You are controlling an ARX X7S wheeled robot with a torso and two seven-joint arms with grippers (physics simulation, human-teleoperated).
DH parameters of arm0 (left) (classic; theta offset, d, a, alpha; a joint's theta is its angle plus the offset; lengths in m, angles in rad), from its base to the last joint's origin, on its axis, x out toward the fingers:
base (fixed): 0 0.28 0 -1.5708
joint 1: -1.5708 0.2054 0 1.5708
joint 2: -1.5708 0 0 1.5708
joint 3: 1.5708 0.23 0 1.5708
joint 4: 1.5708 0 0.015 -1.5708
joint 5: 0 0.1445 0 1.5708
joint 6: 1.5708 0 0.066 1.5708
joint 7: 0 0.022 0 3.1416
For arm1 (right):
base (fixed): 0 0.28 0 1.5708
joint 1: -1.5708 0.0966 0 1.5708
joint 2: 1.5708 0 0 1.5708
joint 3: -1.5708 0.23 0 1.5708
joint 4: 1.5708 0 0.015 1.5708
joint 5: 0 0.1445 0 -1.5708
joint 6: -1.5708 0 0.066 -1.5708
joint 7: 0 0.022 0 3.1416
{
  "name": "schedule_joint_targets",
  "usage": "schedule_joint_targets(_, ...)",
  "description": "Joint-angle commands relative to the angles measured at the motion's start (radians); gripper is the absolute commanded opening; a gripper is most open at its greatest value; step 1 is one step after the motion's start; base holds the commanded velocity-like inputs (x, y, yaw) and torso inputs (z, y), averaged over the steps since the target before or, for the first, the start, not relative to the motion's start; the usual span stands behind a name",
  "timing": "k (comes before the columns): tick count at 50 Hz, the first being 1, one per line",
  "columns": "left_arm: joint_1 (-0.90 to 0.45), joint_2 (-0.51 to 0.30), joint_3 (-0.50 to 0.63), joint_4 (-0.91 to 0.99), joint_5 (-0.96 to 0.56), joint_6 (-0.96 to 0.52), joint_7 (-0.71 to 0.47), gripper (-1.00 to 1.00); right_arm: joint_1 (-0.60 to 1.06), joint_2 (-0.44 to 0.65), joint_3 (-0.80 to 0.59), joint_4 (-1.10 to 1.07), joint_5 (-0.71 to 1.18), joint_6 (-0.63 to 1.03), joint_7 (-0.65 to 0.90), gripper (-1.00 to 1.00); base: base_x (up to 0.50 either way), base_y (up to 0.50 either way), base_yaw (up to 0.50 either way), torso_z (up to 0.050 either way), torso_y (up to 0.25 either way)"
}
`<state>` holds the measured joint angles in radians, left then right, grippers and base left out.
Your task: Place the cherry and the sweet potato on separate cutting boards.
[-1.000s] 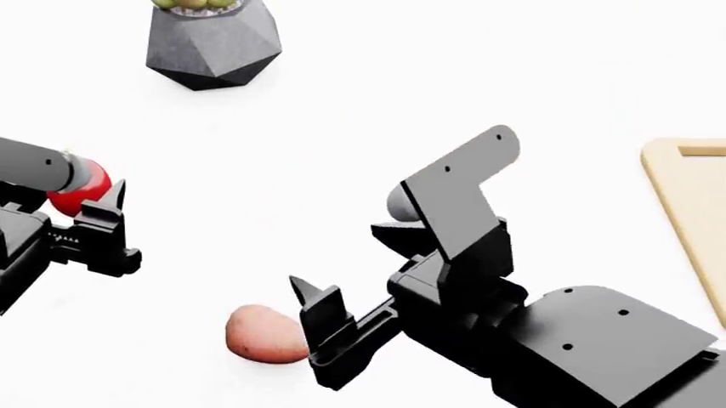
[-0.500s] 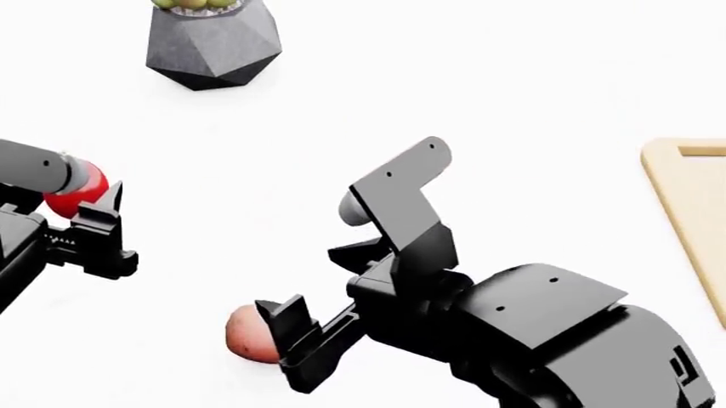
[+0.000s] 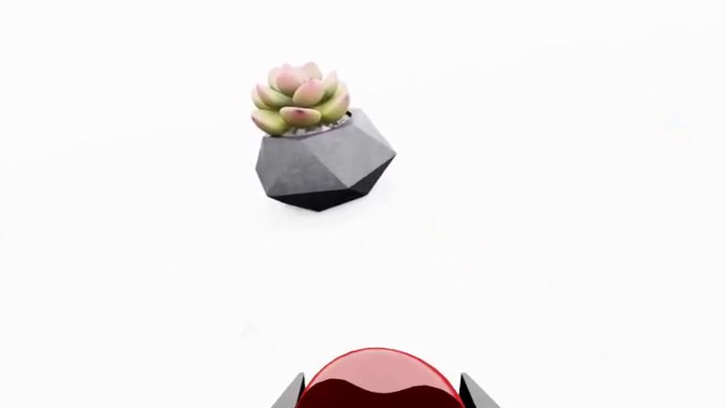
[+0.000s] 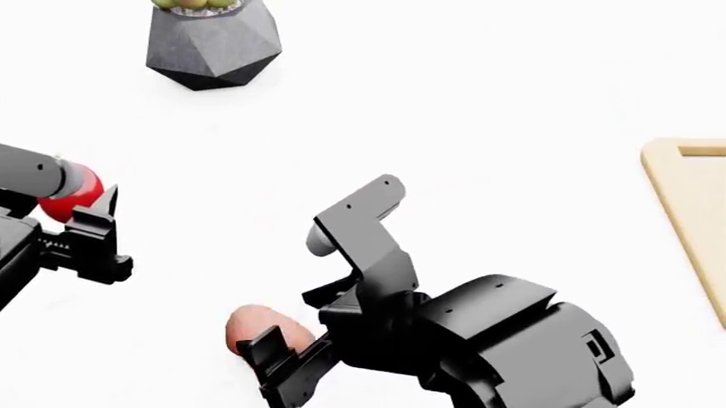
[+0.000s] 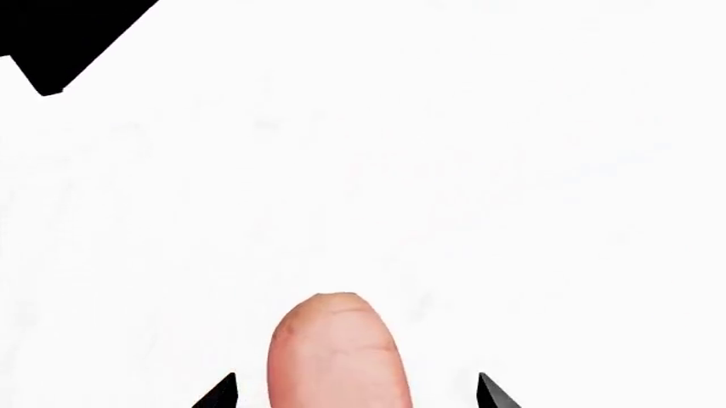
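The glossy red cherry (image 4: 68, 195) sits between my left gripper's (image 4: 87, 206) fingers at the left of the head view. In the left wrist view both fingertips press its sides (image 3: 375, 382), so the gripper (image 3: 380, 399) is shut on it. The pinkish-brown sweet potato (image 4: 252, 327) lies on the white surface at the lower middle. My right gripper (image 4: 272, 347) is open and low over it. In the right wrist view the potato (image 5: 337, 353) lies between the gripper's (image 5: 354, 395) fingertips with gaps on both sides. One pale tan cutting board (image 4: 684, 200) shows at the right edge.
A grey faceted pot with a succulent (image 4: 212, 47) stands at the back left, also in the left wrist view (image 3: 323, 166). A black part of the left arm (image 5: 68, 34) shows in a corner of the right wrist view.
My right arm has moved left and down, bringing its open fingers around the sweet potato. My left gripper with the cherry has drifted slightly left.
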<state>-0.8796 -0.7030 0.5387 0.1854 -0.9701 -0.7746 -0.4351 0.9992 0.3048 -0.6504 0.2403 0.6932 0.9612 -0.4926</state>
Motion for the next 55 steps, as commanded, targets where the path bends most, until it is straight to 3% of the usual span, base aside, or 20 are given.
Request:
schedule_joint_targets(1,0.002,-0.009,-0.005,0.005,-0.018,-0.001,-0.010,-1.00,-0.018,-0.010,-0.009,0.041,0.011,0.006,-0.014,1.00,0.00,0.00,0.00,0.000,0.000)
schedule_joint_targets(8,0.003,-0.007,-0.002,0.002,-0.016,0.002,-0.008,-1.00,-0.015,-0.012,-0.010,0.043,0.012,0.007,-0.009,1.00,0.00,0.00,0.00,0.000,0.000)
schedule_joint_targets(9,0.003,-0.004,-0.001,0.001,-0.014,0.003,-0.009,-1.00,-0.015,-0.012,-0.007,0.038,0.014,0.003,-0.008,-1.00,0.00,0.00,0.00,0.000,0.000)
schedule_joint_targets(23,0.007,0.000,0.002,-0.004,-0.009,0.012,-0.004,-1.00,0.015,0.019,0.062,-0.068,0.056,0.035,0.053,-1.00,0.00,0.00,0.00,0.000,0.000)
schedule_joint_targets(41,-0.010,0.010,0.011,-0.007,-0.008,0.004,0.000,-1.00,-0.038,0.115,0.276,-0.139,0.025,-0.030,0.320,-1.00,0.00,0.00,0.00,0.000,0.001)
schedule_joint_targets(55,-0.005,0.019,0.016,-0.021,0.004,0.020,0.006,-1.00,-0.064,0.117,0.374,0.021,-0.072,-0.162,0.479,-1.00,0.00,0.00,0.00,0.000,0.000)
